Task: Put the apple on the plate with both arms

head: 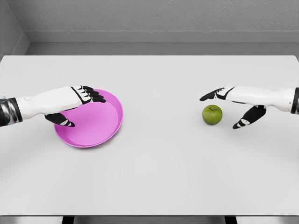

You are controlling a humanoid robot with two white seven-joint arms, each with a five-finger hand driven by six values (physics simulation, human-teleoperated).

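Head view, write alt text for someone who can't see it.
A green apple sits on a white table, with the robot's open right hand reaching around it but not touching. To the left, the open left hand hovers over a pink plate.

You see a green apple (212,115), a magenta plate (100,133), a pale grey table (154,177), and white hands (black fingers (91,94)).
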